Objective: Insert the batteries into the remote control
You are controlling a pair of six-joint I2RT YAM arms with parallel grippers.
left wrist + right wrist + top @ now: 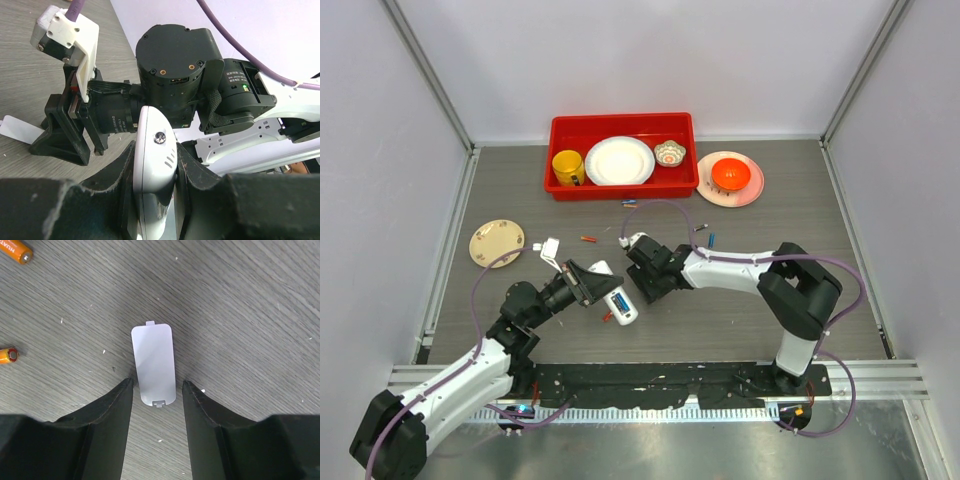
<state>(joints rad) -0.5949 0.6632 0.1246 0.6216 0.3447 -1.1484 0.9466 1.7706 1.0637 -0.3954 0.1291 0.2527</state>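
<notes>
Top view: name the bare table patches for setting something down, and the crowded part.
Bare: the far-left corner between the red bin and the tan disc; the right side between the pink plate and the right arm's elbow; the near strip by the arm bases. Crowded: the middle, around the remote control, left gripper, right gripper and loose batteries.

The bench [250, 315] is grey with streaked wood grain, the cover [154, 365] plain white, the batteries [14, 250] mostly orange, the remote control [152, 165] glossy white, the tray [560, 128] red, its mug [567, 166] yellow, the bowl [730, 175] orange.
</notes>
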